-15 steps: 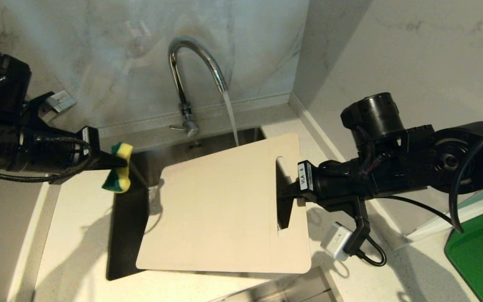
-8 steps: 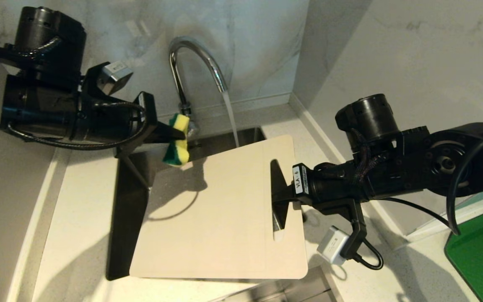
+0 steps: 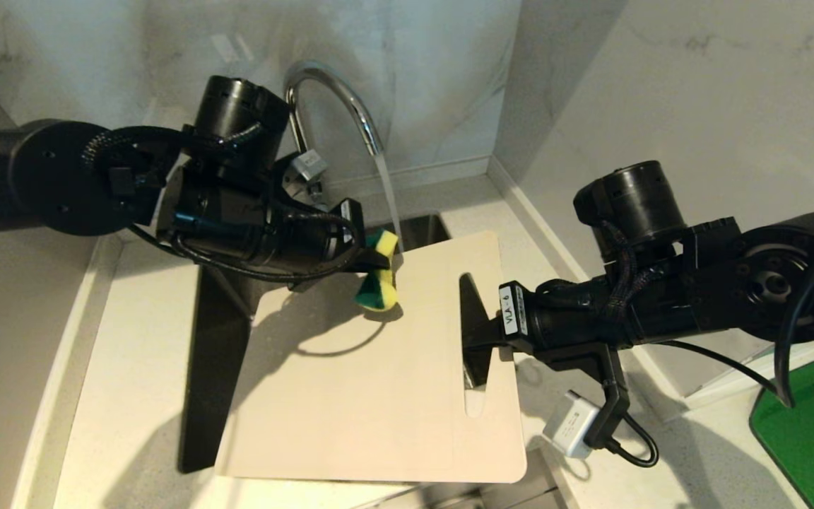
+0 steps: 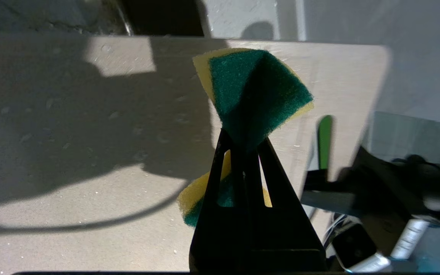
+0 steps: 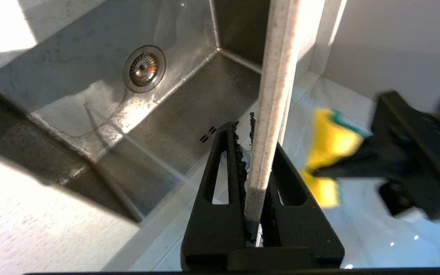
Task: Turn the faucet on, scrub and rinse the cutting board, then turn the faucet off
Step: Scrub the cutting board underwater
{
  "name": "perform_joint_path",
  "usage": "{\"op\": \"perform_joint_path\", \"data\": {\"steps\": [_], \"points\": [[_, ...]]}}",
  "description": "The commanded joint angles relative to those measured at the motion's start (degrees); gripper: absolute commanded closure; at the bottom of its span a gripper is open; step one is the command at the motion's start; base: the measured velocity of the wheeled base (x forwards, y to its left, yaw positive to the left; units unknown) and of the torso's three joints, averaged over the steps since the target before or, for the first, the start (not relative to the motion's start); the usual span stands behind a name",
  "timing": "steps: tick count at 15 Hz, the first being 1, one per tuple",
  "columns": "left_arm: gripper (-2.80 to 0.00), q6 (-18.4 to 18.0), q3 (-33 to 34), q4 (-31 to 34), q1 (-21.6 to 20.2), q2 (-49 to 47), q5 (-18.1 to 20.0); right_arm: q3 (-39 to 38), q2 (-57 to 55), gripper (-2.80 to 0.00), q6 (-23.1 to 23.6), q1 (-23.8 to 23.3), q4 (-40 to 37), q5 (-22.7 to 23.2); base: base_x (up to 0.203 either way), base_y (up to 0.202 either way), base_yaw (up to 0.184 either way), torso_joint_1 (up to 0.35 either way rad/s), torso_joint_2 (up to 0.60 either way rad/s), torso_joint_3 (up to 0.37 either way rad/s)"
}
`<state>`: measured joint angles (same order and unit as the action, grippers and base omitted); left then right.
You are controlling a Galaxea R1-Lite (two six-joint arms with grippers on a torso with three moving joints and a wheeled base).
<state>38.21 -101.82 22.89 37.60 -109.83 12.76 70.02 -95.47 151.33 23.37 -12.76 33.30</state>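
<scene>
The cutting board [image 3: 372, 382] is lying tilted over the sink [image 5: 101, 110], and the right gripper [image 3: 474, 329] is pinching its edge by the handle slot [image 3: 473, 385]. Farther back, the left gripper [image 3: 372, 265] is squeezing a yellow-green sponge [image 3: 379, 281] just above the board's far part. Behind them, the faucet [image 3: 329, 99] is pouring water [image 3: 389, 201] past the board's far edge.

- Faucet [image 3: 329, 99] base and lever: hidden behind left arm.
- Sponge [image 5: 329, 152] and left gripper [image 5: 319, 173]: blurred in right wrist view.
- Green mat [image 3: 813, 431]: cut off beyond right arm.
</scene>
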Motion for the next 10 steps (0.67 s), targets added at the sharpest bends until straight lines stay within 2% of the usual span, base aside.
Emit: {"op": "perform_joint_path", "data": {"steps": [1,5,10], "points": [[0.00,0.06,-0.09,-0.02,-0.29,-3.52,0.07,-0.63,1.03,0.00,0.83,0.01,-0.08,0.27,0.000,0.000,0.000,0.000,0.00,0.000],[0.00,-0.10,0.67,0.21,-3.14,-4.83,0.09,-1.38,1.85,0.00,0.28,-0.06,0.16,0.19,0.000,0.000,0.000,0.000,0.00,0.000],[0.00,-1.58,6.25,0.03,-7.92,-2.67,0.40,-2.08,2.27,0.00,0.01,-0.08,1.77,0.22,0.000,0.000,0.000,0.000,0.00,0.000]]}}
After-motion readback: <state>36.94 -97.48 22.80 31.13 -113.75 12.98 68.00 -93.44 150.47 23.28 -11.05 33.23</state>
